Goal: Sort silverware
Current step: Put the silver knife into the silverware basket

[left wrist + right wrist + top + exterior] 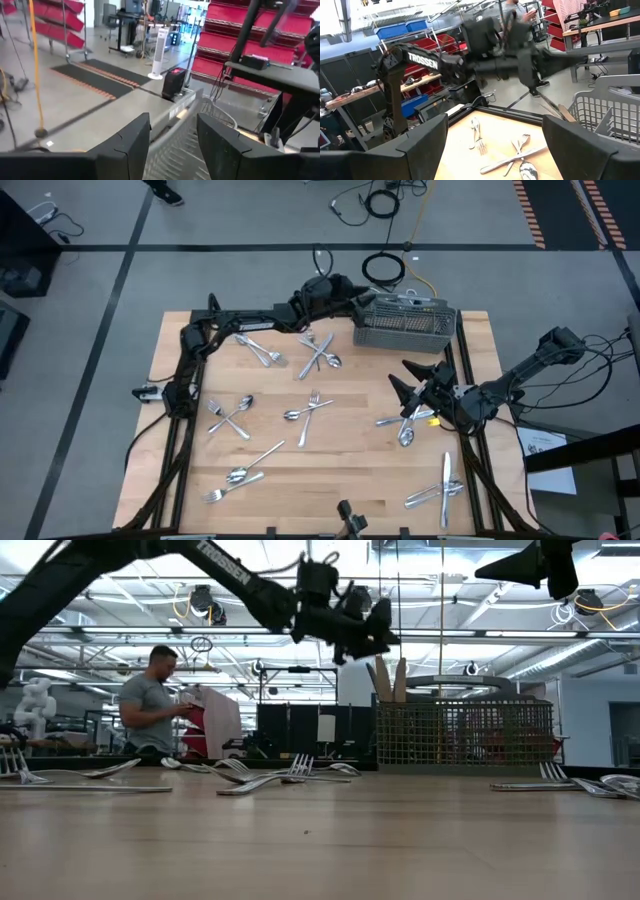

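Right gripper [412, 383] hangs at middle right of the high view, fingers spread wide and holding nothing, raised above the wooden table [340, 470]. Just below and beside it in that frame lie a fork and spoon [405, 425], the fork's long axis running roughly left to right toward the table's right edge. That pair sits much closer to the right arm than to the left. More silverware [240, 416] is scattered in crossed pairs over the left and lower parts of the table, with another pair [440, 490] at lower right. Farther up the frame, the left gripper [362, 302] hovers at the near end of the grey caddy [405, 325]; its fingers stand apart with nothing between them. Wooden handles stick up from the caddy.
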Controlling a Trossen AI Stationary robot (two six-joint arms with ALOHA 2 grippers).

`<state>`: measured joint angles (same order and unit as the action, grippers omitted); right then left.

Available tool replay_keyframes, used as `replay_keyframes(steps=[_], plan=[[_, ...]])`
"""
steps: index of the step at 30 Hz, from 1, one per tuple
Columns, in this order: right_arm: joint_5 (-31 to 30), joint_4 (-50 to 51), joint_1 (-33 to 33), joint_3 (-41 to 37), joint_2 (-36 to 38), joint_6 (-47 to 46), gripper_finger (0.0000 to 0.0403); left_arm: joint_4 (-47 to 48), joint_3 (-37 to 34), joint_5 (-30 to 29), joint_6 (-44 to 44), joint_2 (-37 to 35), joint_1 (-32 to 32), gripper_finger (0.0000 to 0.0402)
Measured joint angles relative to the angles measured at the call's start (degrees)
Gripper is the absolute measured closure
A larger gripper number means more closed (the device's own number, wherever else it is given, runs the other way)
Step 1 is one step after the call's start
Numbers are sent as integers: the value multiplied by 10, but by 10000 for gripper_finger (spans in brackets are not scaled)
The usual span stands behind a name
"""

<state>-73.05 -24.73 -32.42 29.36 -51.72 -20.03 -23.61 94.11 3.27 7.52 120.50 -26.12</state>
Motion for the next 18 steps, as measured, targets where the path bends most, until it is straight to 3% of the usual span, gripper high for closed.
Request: replay_keyframes(steps=[5,11,18], plan=[[0,1,0,0,0,14,89,103,0,-8,-60,-66,-1,231],[0,12,1,0,0,17,89,304,1,-10,-94,-149,-1,231],[-1,23,2,0,0,28,89,560,1,-46,-70,-205,-2,231]])
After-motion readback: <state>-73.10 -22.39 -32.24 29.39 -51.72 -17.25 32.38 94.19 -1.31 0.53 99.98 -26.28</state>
